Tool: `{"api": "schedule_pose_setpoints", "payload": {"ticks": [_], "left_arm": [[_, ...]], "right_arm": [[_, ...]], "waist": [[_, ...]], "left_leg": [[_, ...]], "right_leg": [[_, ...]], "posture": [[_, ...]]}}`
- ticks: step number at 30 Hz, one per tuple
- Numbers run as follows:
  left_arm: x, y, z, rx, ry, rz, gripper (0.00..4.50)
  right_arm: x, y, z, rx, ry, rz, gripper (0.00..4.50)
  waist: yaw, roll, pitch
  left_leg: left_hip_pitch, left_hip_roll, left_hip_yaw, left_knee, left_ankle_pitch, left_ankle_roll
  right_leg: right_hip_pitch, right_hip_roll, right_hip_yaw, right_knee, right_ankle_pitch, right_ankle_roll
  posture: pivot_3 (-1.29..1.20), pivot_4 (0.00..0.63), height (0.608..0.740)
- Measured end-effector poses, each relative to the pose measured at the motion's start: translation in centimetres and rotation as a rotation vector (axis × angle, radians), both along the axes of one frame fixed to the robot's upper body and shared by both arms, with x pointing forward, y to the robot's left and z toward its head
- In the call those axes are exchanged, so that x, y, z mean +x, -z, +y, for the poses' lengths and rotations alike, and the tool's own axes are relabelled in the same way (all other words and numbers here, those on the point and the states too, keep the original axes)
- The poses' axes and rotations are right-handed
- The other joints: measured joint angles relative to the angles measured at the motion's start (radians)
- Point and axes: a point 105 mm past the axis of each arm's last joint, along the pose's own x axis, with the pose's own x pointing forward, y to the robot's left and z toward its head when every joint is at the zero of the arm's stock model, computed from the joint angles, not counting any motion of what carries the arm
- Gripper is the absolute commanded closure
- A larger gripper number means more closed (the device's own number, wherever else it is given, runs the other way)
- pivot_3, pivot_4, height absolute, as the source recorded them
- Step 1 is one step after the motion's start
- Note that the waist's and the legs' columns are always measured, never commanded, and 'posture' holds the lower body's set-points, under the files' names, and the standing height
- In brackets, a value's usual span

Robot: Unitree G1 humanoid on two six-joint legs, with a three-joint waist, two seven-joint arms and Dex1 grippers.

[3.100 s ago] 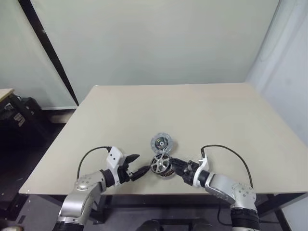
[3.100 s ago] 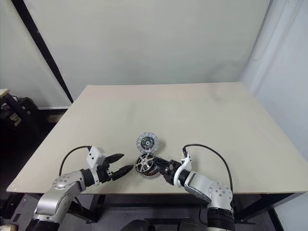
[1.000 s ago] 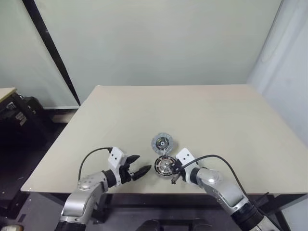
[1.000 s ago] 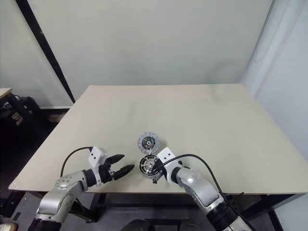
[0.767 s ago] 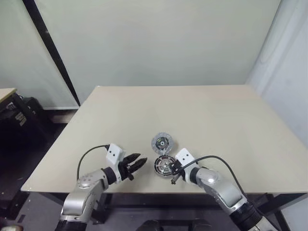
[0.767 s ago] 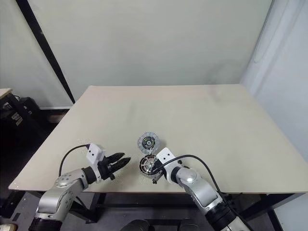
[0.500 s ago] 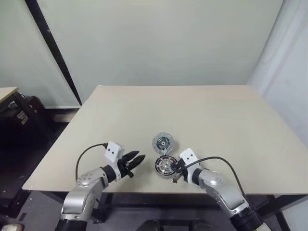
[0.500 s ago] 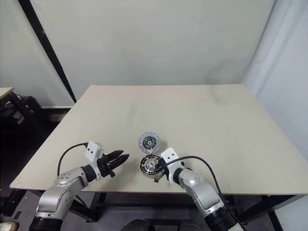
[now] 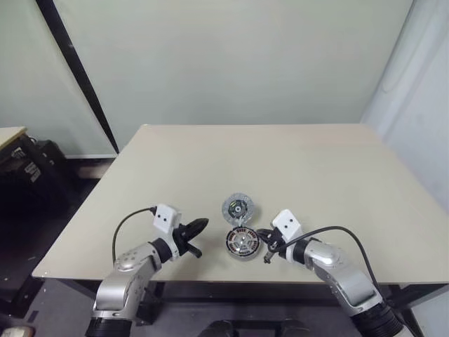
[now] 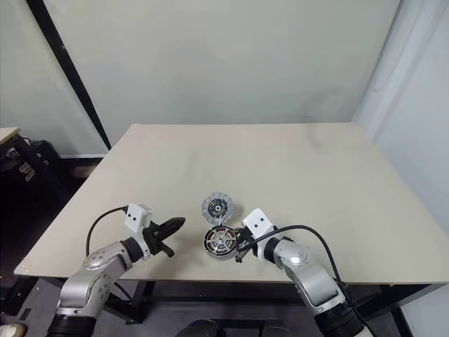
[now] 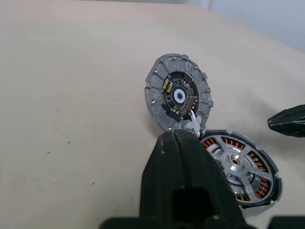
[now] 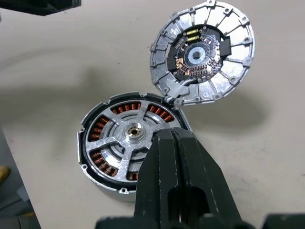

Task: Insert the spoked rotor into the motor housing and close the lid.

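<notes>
Sitting inside the motor housing (image 12: 131, 148), the spoked rotor (image 12: 132, 135) now shows its silver spokes over the ring of copper windings, so the first half of the task looks done. A second ago the right gripper (image 10: 240, 250) was pressed against the right side of the housing; it has since pulled back to the right and lifted a little, and it hangs just beside the housing with its two fingers pressed together, holding nothing. The left gripper (image 9: 197, 225) stood slightly open a second ago and has now clenched on empty air.

The lid (image 12: 202, 52) is not closed. It stands tilted up just behind the housing, ribbed face and dark hub turned toward the robot, and its small tab touches the housing rim, just ahead of the right fingertips.

The left forearm lies low over the near table (image 9: 316, 168) edge, its gripper pointing toward the housing from a short way off, apart from it. The right forearm comes in from the other side, pointing slightly downward at the housing.

My judgement is that folding the lid down is what remains.
</notes>
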Motion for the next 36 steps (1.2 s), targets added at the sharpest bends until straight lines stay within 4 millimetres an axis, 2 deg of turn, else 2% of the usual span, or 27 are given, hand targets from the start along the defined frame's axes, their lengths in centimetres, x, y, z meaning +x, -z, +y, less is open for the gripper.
{"api": "schedule_pose_setpoints", "payload": {"ticks": [5,7,9,13,17,19,20,27,31,36], "left_arm": [[0.2,-0.1,0.1,0.003,-0.020,-0.006,4.48],[0.4,-0.1,0.1,0.003,-0.040,-0.006,4.11],[0.6,-0.2,0.2,0.008,-0.046,-0.001,3.59],[0.8,-0.3,0.3,0.014,-0.059,-0.002,2.18],[0.9,-0.2,0.3,0.015,-0.067,0.003,0.82],[0.9,-0.1,0.3,0.016,-0.068,0.009,0.06],[0.9,-0.2,0.3,0.016,-0.069,0.009,0.00],[1.0,-0.3,0.3,0.019,-0.070,0.004,0.00],[1.0,-0.3,0.4,0.021,-0.076,0.004,0.00],[1.1,-0.2,0.6,0.021,-0.097,0.006,0.00]], "right_arm": [[0.0,0.1,-0.3,-0.027,-0.007,-0.012,4.50],[0.0,0.0,-0.4,-0.031,-0.009,-0.018,4.50],[0.0,0.0,-0.4,-0.037,-0.012,-0.024,4.50],[-0.2,0.3,-0.6,-0.083,-0.035,-0.032,4.50],[-0.9,1.0,-1.0,-0.203,-0.127,-0.052,4.50],[-1.3,1.0,-1.0,-0.252,-0.185,-0.066,4.11],[-1.5,0.9,-0.9,-0.269,-0.214,-0.072,3.90],[-3.0,0.0,-0.3,-0.388,-0.428,-0.097,1.50],[-2.7,-0.6,0.2,-0.443,-0.480,-0.145,0.07],[-2.6,-0.8,0.6,-0.525,-0.544,-0.190,0.02]], "waist": [[0.000,0.000,0.000],[0.001,0.000,0.000],[0.005,0.000,0.000],[0.011,0.000,0.000],[0.014,0.000,0.000],[0.014,-0.001,0.000],[0.014,-0.001,0.000],[0.014,-0.004,0.001],[0.017,-0.005,0.002],[0.021,-0.007,0.002]], "left_leg": [[0.000,0.000,0.000,0.000,0.000,0.000],[0.000,0.000,0.000,0.000,0.000,0.000],[0.000,0.000,0.000,0.000,0.000,0.000],[0.000,0.000,0.000,0.000,0.000,0.000],[0.000,0.000,0.001,0.000,0.000,0.000],[0.000,0.000,0.001,0.001,0.000,0.000],[0.000,0.000,0.001,0.001,0.000,0.000],[-0.001,0.000,0.001,0.001,0.000,0.000],[-0.001,0.000,0.001,0.001,0.000,0.000],[-0.001,0.000,0.000,0.001,0.000,0.000]], "right_leg": [[0.000,0.000,0.000,0.000,0.000,0.000],[0.000,0.000,0.000,0.000,0.000,0.000],[0.000,0.000,0.000,0.000,0.000,0.000],[0.000,0.000,0.000,0.000,0.000,0.000],[0.000,0.000,0.000,0.000,0.000,0.000],[0.000,0.000,0.000,0.000,0.000,0.000],[0.001,0.000,0.000,0.000,0.000,0.000],[0.001,-0.001,0.000,0.000,0.000,0.000],[0.000,-0.001,0.000,0.000,0.000,0.000],[0.000,-0.001,-0.001,0.000,0.000,0.000]], "posture": [[0.00,0.000,0.740],[0.00,0.000,0.740],[0.00,0.000,0.740],[0.00,0.000,0.740],[0.00,0.000,0.740],[0.00,0.000,0.740],[0.00,0.000,0.740],[0.00,0.000,0.740],[0.00,0.000,0.740],[0.00,0.000,0.740]]}}
